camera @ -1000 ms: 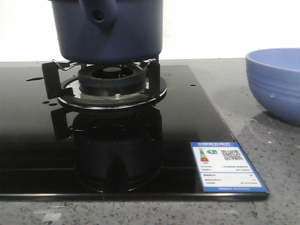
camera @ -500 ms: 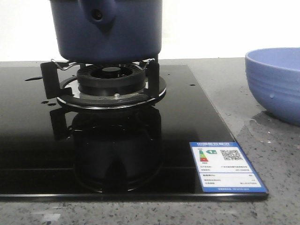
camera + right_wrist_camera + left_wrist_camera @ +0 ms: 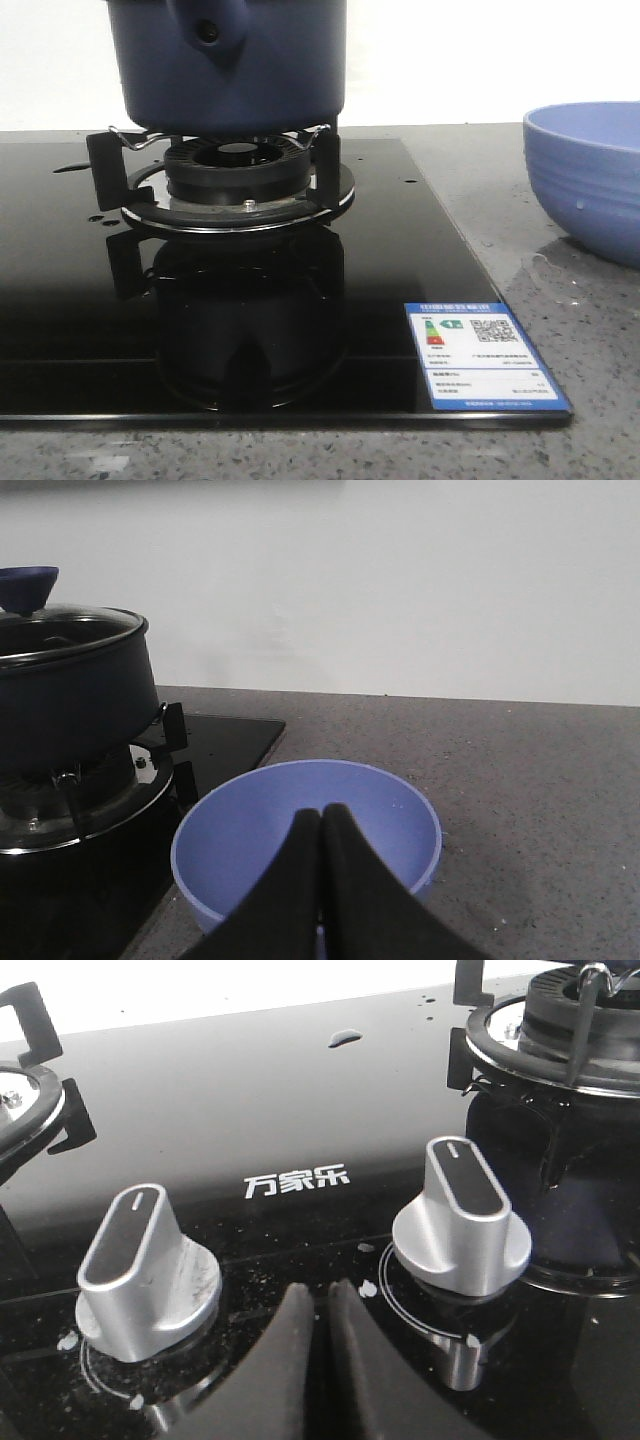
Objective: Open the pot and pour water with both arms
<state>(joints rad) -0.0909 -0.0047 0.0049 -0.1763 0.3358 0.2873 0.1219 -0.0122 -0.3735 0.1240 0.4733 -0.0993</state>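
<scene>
The dark navy pot (image 3: pixel 230 65) stands on the gas burner (image 3: pixel 238 180), its handle stub with a round hole facing me. In the right wrist view the pot (image 3: pixel 70 700) carries a glass lid (image 3: pixel 60 630) with a blue knob (image 3: pixel 25 585). Small water drops (image 3: pixel 95 217) lie on the black hob glass. My left gripper (image 3: pixel 318 1295) is shut and empty, low over the hob between two silver knobs. My right gripper (image 3: pixel 320 820) is shut and empty, above the periwinkle bowl (image 3: pixel 300 830). Neither gripper shows in the front view.
The periwinkle bowl (image 3: pixel 585 175) sits on the grey counter (image 3: pixel 590 330) to the right of the black hob (image 3: pixel 60 300). Two silver control knobs (image 3: pixel 145 1265) (image 3: pixel 462 1220) flank my left fingers. A blue energy label (image 3: pixel 482 355) is on the hob's front right corner.
The view has shifted very slightly between one second ago and half a second ago; nothing else has visibly changed.
</scene>
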